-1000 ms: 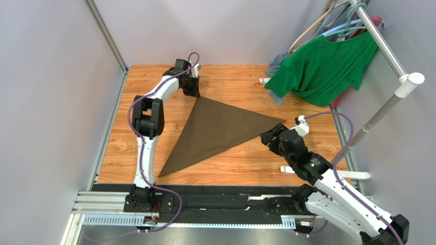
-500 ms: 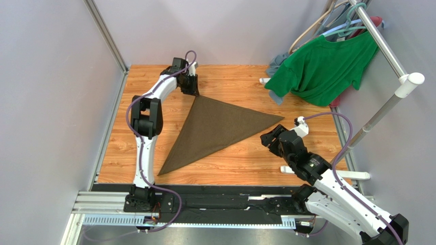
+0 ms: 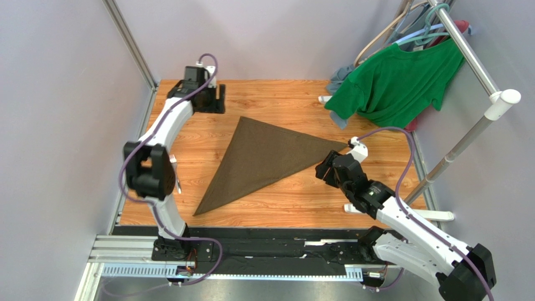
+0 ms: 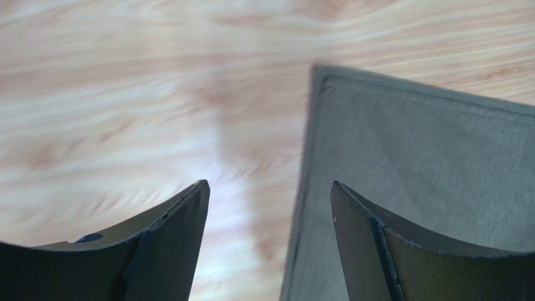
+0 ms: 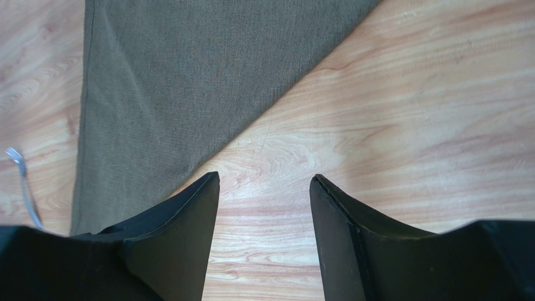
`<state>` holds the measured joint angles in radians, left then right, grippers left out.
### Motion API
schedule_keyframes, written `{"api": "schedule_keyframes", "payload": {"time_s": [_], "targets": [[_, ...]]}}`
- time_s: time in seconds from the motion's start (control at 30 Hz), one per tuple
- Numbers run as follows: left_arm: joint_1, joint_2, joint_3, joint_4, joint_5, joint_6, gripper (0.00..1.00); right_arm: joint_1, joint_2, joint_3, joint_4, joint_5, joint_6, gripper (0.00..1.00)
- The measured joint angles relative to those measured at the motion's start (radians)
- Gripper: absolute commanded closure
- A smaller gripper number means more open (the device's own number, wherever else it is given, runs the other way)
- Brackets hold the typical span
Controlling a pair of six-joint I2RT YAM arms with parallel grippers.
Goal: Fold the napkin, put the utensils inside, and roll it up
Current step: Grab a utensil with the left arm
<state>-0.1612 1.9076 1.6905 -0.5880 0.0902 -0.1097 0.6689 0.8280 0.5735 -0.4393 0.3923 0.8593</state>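
Your napkin (image 3: 267, 160) lies folded into a triangle at centre frame. The left gripper (image 4: 269, 185) and right gripper (image 5: 264, 177) both stand spread, holding nothing. Next, probably, fetch the utensil (image 5: 24, 188) at the right wrist view's left edge.

The napkin (image 3: 267, 160) is a plain dark olive-brown with no pattern. The tabletop (image 3: 289, 100) shows warm orange-brown wood grain in long streaks. A fork (image 5: 24, 185) is silvery. The T-shirt (image 3: 395, 81) is bright green, and the garment (image 3: 339, 73) beside it is grey-blue. The left arm (image 3: 166, 122) and right arm (image 3: 408, 226) are white with black joints and purple cables (image 3: 411, 150). The left claw (image 4: 270, 188) and right claw (image 5: 264, 179) are black. The walls (image 3: 63, 125) are pale grey.
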Motion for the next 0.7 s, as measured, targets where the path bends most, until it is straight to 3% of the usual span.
{"api": "schedule_keyframes", "payload": {"time_s": [0.17, 0.3, 0.47, 0.7], "targets": [[0.136, -0.370, -0.310, 0.004, -0.095, -0.024, 0.25, -0.009, 0.090, 0.041, 0.070, -0.021, -0.115, 0.41], [0.289, -0.546, -0.525, -0.024, -0.147, -0.074, 0.27, -0.068, 0.124, 0.060, 0.135, -0.116, -0.169, 0.41], [0.359, -0.560, -0.659, -0.051, -0.143, -0.121, 0.36, -0.171, 0.124, 0.061, 0.177, -0.230, -0.204, 0.41], [0.433, -0.389, -0.684, -0.030, -0.070, -0.132, 0.41, -0.292, 0.064, 0.061, 0.187, -0.346, -0.224, 0.40]]}}
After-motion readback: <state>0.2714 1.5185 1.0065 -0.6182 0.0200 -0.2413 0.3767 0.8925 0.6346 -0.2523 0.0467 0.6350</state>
